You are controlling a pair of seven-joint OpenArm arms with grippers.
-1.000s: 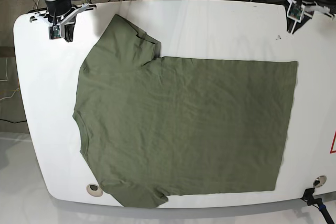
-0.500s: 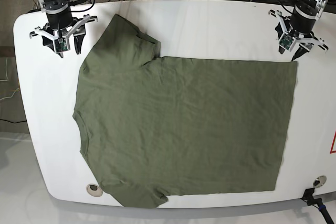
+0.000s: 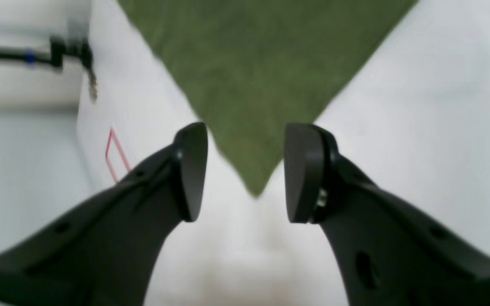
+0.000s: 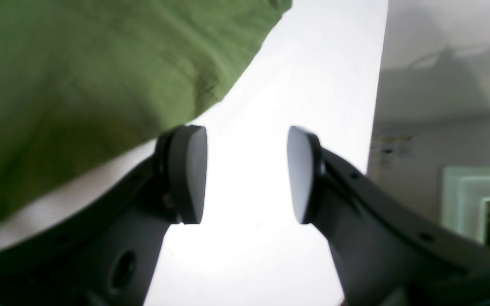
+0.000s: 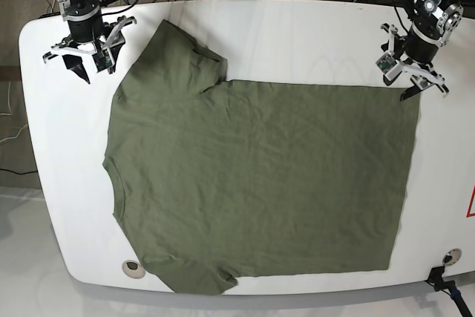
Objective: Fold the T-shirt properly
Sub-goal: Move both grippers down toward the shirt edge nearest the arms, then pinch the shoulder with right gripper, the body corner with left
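Observation:
The olive-green T-shirt lies flat on the white table, neck toward the base view's left and hem toward its right. My left gripper hovers open over the far hem corner. In the left wrist view that corner of the T-shirt points down between the spread jaws of the gripper. My right gripper stands open beside the far sleeve. In the right wrist view the sleeve of the T-shirt reaches just to the left finger, and only bare table shows between the fingers of that gripper.
A black cable with a connector sits at the front right table corner, also visible as the cable in the left wrist view. A red mark lies at the right edge, a round hole at front left. Cables lie on the floor behind the table.
Both grippers have gone from shut to open. The left one came forward and down to the hem corner. The right one moved forward, closer to the far sleeve. The shirt has not moved.

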